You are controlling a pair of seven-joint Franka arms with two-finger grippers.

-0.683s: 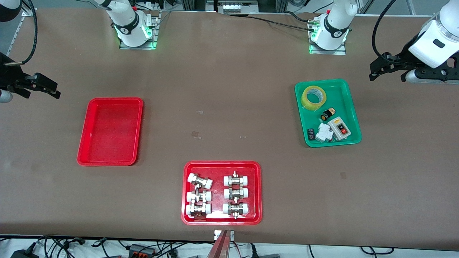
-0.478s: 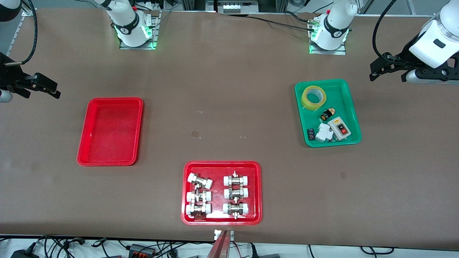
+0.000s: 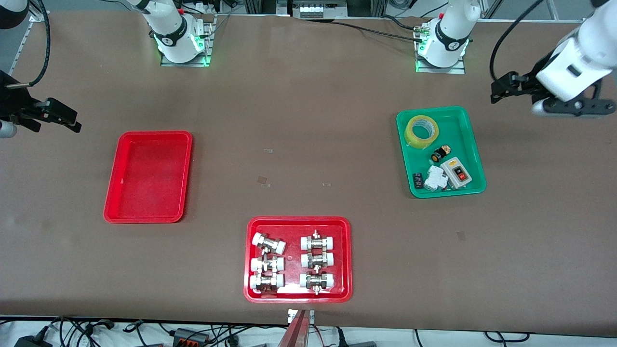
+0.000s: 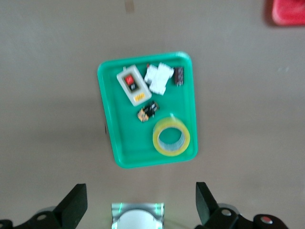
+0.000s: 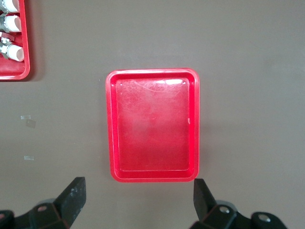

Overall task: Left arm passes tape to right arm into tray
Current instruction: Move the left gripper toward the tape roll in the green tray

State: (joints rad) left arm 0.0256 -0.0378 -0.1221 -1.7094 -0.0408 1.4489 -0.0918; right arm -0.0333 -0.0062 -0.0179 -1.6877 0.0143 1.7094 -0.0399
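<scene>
Tape (image 3: 421, 130) lies flat in the green tray (image 3: 470, 132), in the corner nearest the left arm's base; the yellow roll with its white core also shows in the left wrist view (image 4: 171, 137). Sharing that green tray (image 4: 119, 143): a small black-and-orange button (image 3: 439, 154) just beside the roll, a grey switch box with red and black keys (image 3: 456, 173), a white plastic part (image 3: 435, 179) and a small dark block (image 3: 417, 180), all nearer the front camera than the tape.

Left claw (image 3: 501, 90) hangs in the air over bare counter (image 3: 308, 120) at the left arm's end, beside the green tray and not above it. Jaws wide, nothing between them; both black fingers (image 4: 74, 205) show in its wrist view, well apart from the tape.

Right claw (image 3: 60, 117) hangs over the counter at the right arm's end, beside the plain red tray (image 3: 149, 177). Jaws wide, nothing held; wrist view shows the fingers (image 5: 71, 195) spread with the red tray (image 5: 152, 125) lying past them, nothing in it.

Second red tray (image 3: 298, 259) sits nearest the front camera, mid-counter, carrying six white-capped metal fittings (image 3: 316, 261) in two columns.
</scene>
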